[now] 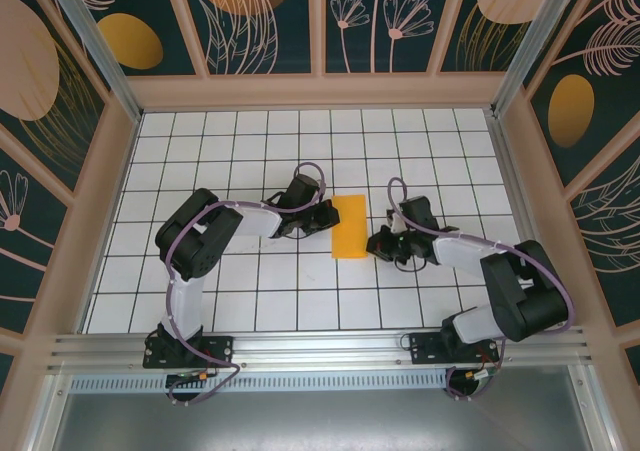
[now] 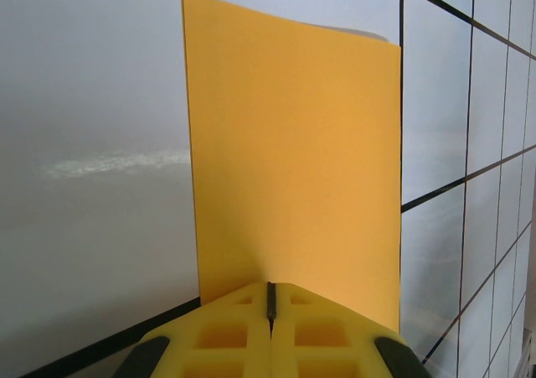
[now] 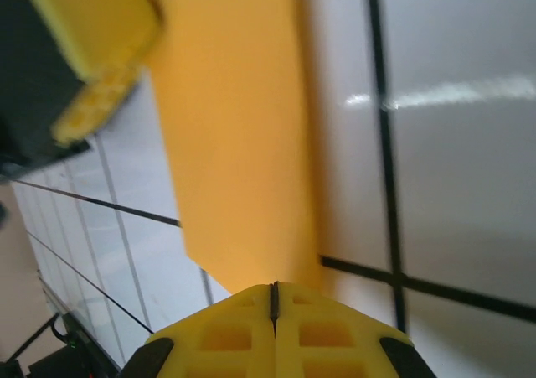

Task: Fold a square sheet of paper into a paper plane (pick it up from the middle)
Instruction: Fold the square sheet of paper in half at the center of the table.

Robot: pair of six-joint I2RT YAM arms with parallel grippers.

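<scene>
The square sheet of paper point(image 1: 348, 226) lies on the white gridded table, folded to an orange-yellow rectangle about one tile wide and two long, flat and not pointed like a paper plane. My left gripper point(image 1: 322, 223) is shut, its tips resting on the sheet's left edge. In the left wrist view the closed yellow gripper point(image 2: 270, 298) meets the near edge of the paper point(image 2: 293, 152), whose far corner lifts slightly. My right gripper point(image 1: 372, 243) is shut at the sheet's lower right edge. The right wrist view shows the closed gripper point(image 3: 273, 298) against the paper point(image 3: 239, 143).
The left arm's yellow fingers point(image 3: 92, 51) show across the sheet in the right wrist view. Wooden-framed walls with dark painted panels point(image 1: 260, 21) ring the gridded table point(image 1: 250, 141). A metal rail point(image 1: 320, 351) carries both arm bases at the near edge.
</scene>
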